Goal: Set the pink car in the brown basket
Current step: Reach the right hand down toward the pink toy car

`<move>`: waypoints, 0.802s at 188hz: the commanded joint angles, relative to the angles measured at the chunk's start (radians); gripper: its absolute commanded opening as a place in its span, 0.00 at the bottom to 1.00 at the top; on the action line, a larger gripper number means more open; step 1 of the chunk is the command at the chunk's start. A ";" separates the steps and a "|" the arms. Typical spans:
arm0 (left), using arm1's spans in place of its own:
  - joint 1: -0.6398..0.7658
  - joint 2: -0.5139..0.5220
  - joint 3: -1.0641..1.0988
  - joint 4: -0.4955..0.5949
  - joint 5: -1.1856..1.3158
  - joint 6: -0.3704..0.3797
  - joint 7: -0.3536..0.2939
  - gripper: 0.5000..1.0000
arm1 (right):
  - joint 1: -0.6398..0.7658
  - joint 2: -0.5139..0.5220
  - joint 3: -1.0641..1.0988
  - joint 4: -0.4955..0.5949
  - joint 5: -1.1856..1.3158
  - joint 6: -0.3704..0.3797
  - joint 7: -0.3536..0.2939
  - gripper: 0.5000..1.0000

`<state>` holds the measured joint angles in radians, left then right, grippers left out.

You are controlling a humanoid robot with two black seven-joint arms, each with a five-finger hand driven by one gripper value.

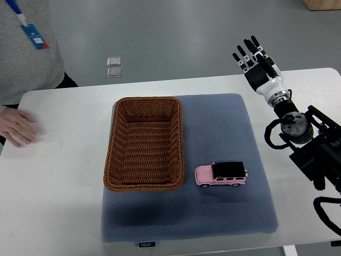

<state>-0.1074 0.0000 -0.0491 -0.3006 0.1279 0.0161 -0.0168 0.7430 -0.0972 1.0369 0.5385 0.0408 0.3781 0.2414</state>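
A pink toy car (220, 174) with a black roof lies on the blue-grey mat (224, 128), just right of the brown wicker basket (178, 141). The basket holds nothing. My right hand (252, 55) hovers over the table's far right edge, well above and to the right of the car, fingers spread and holding nothing. Its arm comes in from the right edge. My left arm does not show.
A person in a grey top stands at the far left, one hand (17, 126) flat on the white table (58, 176). Two small clear packets (113, 67) lie on the floor beyond the table.
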 commanded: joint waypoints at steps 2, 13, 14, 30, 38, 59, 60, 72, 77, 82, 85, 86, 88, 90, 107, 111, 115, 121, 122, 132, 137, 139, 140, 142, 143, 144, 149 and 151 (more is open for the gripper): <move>0.000 0.000 0.000 0.000 0.001 -0.001 0.000 1.00 | 0.001 0.001 0.000 0.000 0.001 -0.001 -0.001 0.82; 0.000 0.000 0.000 0.000 0.001 -0.001 0.000 1.00 | 0.002 0.001 0.000 0.000 -0.001 0.001 -0.001 0.82; 0.000 0.000 0.000 0.000 -0.001 -0.001 0.000 1.00 | 0.002 0.001 0.000 0.000 -0.001 0.001 -0.001 0.82; 0.000 0.000 -0.003 0.000 -0.001 0.001 0.000 1.00 | 0.009 -0.001 -0.002 0.002 -0.002 0.001 -0.001 0.82; 0.000 0.000 -0.001 0.000 -0.001 0.001 0.000 1.00 | 0.015 -0.001 -0.003 0.002 -0.005 0.001 -0.002 0.81; 0.000 0.000 -0.001 0.001 -0.002 0.001 0.000 1.00 | 0.026 -0.021 -0.025 0.014 -0.067 0.036 -0.005 0.82; 0.000 0.000 -0.003 0.001 -0.001 0.001 0.000 1.00 | 0.027 -0.027 -0.032 0.017 -0.079 0.044 -0.005 0.82; 0.000 0.000 -0.001 0.000 -0.002 0.001 0.000 1.00 | 0.029 -0.087 -0.092 0.044 -0.180 0.070 -0.016 0.81; 0.000 0.000 -0.001 0.000 -0.002 0.001 0.000 1.00 | 0.029 -0.107 -0.115 0.060 -0.222 0.074 -0.019 0.81; 0.000 0.000 -0.001 0.000 -0.002 0.001 0.000 1.00 | 0.029 -0.139 -0.150 0.089 -0.279 0.078 -0.024 0.81; 0.000 0.000 -0.003 0.000 -0.001 0.001 0.000 1.00 | 0.029 -0.160 -0.172 0.116 -0.320 0.079 -0.025 0.81; 0.000 0.000 -0.003 0.000 -0.001 0.001 0.000 1.00 | 0.029 -0.160 -0.172 0.117 -0.320 0.079 -0.025 0.81; 0.000 0.000 -0.003 0.000 -0.001 0.001 0.000 1.00 | 0.029 -0.173 -0.183 0.133 -0.340 0.079 -0.025 0.81; 0.000 0.000 -0.003 0.000 -0.001 0.001 0.000 1.00 | 0.029 -0.187 -0.195 0.150 -0.363 0.081 -0.025 0.81; 0.000 0.000 -0.005 -0.003 0.001 -0.001 0.000 1.00 | 0.030 -0.337 -0.308 0.348 -0.602 0.079 -0.033 0.81; 0.002 0.000 -0.005 -0.003 0.001 -0.001 0.000 1.00 | 0.032 -0.369 -0.333 0.402 -0.656 0.078 -0.042 0.81; 0.000 0.000 -0.005 -0.003 0.001 -0.001 0.000 1.00 | 0.033 -0.398 -0.356 0.454 -0.708 0.078 -0.053 0.81; 0.000 0.000 -0.005 -0.003 0.001 -0.002 0.000 1.00 | 0.041 -0.440 -0.394 0.531 -0.777 0.079 -0.067 0.81; 0.001 0.000 -0.005 -0.003 0.001 -0.002 0.000 1.00 | 0.047 -0.450 -0.409 0.549 -0.797 0.079 -0.070 0.81; 0.000 0.000 -0.003 -0.003 0.001 -0.002 0.000 1.00 | 0.072 -0.496 -0.479 0.612 -0.871 0.079 -0.074 0.81; 0.001 0.000 -0.003 -0.002 -0.001 -0.002 0.000 1.00 | 0.085 -0.527 -0.541 0.635 -0.917 0.078 -0.074 0.81; 0.000 0.000 -0.003 -0.002 -0.001 -0.002 0.000 1.00 | 0.090 -0.536 -0.560 0.643 -0.932 0.078 -0.073 0.81; 0.000 0.000 -0.003 -0.002 -0.001 -0.002 0.000 1.00 | 0.090 -0.536 -0.560 0.643 -0.932 0.078 -0.073 0.81; 0.002 0.000 -0.003 0.000 -0.001 -0.002 0.000 1.00 | 0.091 -0.545 -0.575 0.650 -0.944 0.076 -0.073 0.81; 0.000 0.000 -0.003 0.000 -0.001 -0.002 0.000 1.00 | 0.093 -0.555 -0.587 0.653 -0.956 0.076 -0.073 0.81; 0.000 0.000 -0.003 0.000 -0.001 -0.002 0.000 1.00 | 0.093 -0.555 -0.587 0.653 -0.957 0.076 -0.073 0.81; 0.000 0.000 -0.001 0.000 -0.001 -0.002 0.000 1.00 | 0.093 -0.578 -0.623 0.678 -0.990 0.068 -0.073 0.81; 0.000 0.000 -0.001 0.000 -0.001 -0.002 0.000 1.00 | 0.093 -0.585 -0.632 0.689 -1.002 0.065 -0.073 0.81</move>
<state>-0.1070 0.0000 -0.0532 -0.3033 0.1286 0.0140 -0.0170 0.8166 -0.5943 0.5415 1.1352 -0.8275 0.4571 0.1716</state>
